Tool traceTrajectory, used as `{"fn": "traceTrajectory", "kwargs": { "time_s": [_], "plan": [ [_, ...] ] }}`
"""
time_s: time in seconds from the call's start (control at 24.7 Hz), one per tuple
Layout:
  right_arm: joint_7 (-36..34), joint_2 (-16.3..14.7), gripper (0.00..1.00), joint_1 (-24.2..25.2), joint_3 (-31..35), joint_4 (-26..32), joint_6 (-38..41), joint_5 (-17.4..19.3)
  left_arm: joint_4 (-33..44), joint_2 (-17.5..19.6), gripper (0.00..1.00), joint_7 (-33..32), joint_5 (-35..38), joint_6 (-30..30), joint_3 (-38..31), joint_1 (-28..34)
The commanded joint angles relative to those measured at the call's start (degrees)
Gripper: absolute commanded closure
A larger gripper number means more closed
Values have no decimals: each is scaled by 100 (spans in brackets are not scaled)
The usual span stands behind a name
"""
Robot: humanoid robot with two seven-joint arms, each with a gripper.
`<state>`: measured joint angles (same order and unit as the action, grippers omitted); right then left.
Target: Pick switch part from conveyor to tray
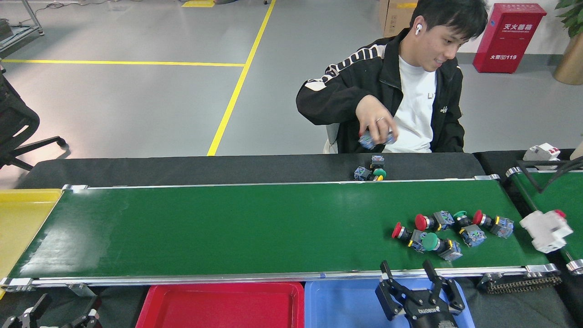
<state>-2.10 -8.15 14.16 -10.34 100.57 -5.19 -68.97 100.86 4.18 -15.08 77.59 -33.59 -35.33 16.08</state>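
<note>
You are looking across a grey workshop floor (136, 105) marked with yellow lines, with a black-covered table running the width of the view. On it lies the conveyor (227, 228), a long glossy dark-green belt with silver rails. Behind it sits a person (401, 86) in a black jacket, one hand (375, 123) raised off the table and closed around a blue-and-red part.

Below the near rail you have the red tray (218, 305) and, just beside it to the right, the blue tray (346, 305); a yellow tray (23, 218) sits at the belt's left end. A second green belt (546, 191) shows only in part at the right, carrying a white block (546, 230).

Your right gripper (407, 271) hangs over the blue tray at the near rail, fingers spread wide and holding nothing. Your left gripper (59, 314) barely enters at the bottom left corner; you cannot tell how its fingers stand.

The switch parts (451, 228) lie clustered on the belt's right end, red and green caps mixed, just beyond your right gripper. A smaller pile of parts (371, 171) rests on the black cloth behind the far rail.
</note>
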Motion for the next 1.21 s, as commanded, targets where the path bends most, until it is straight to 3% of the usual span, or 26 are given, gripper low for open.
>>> {"fn": "traceTrajectory", "kwargs": {
  "time_s": [0.0, 0.28, 0.69, 0.85, 1.09, 1.17],
  "plan": [
    [-264, -46, 4, 34, 41, 94, 10, 7, 65, 21, 0, 49, -7, -7, -36, -17],
    [-176, 86, 4, -98, 50, 6, -78, 7, 74, 21, 0, 49, -16, 2, -36, -8],
    [-53, 121, 4, -1531, -21, -1365, -597, 15, 74, 4, 0, 49, -51, 2, -53, -35],
    [-53, 376, 4, -2181, -205, -2068, -614, -11, 74, 12, 0, 49, -60, 2, -36, -44],
    [-62, 306, 42, -2532, -829, -2551, -544, -20, 74, 4, 0, 49, -51, 2, -27, -26],
    [-62, 191, 75, -2524, -987, -2551, -509, -2, 56, 4, 0, 49, -51, 10, -18, -26]
  ]
}}
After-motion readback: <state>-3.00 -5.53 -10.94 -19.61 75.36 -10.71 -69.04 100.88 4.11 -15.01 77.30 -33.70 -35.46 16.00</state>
